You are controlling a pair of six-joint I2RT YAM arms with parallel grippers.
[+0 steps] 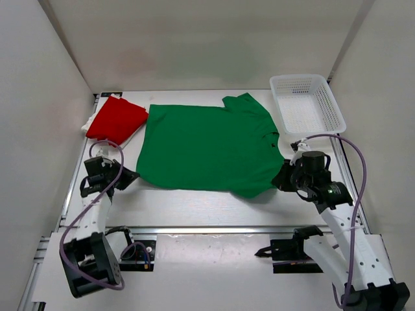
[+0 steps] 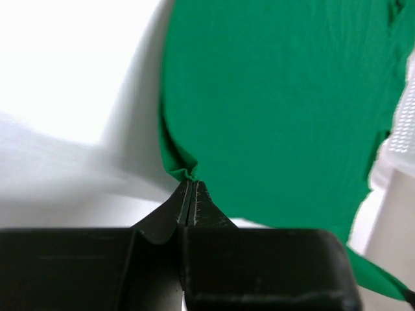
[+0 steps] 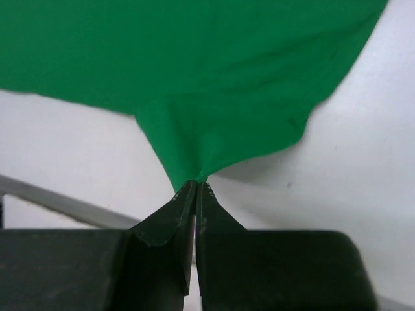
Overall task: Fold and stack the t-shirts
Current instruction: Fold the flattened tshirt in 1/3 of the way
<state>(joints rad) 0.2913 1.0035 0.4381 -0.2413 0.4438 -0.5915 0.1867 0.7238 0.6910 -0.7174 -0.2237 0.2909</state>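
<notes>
With the left claw [image 2: 189, 184] and right claw [image 3: 196, 184] each pinched shut on a near corner of the plain green cloth t-shirt [image 1: 207, 149], I hold both ends so the fold should lift evenly.

The red t-shirt [image 1: 117, 120] mostly hides the cream-white t-shirt [image 1: 86, 127].

Three t-shirts: one green t-shirt [image 1: 207, 146], one red t-shirt [image 1: 117, 120], one cream-white t-shirt [image 1: 87, 126]. One white mesh basket [image 1: 299, 78]. Two arms: left arm [image 1: 96, 218], right arm [image 1: 340, 227].
</notes>
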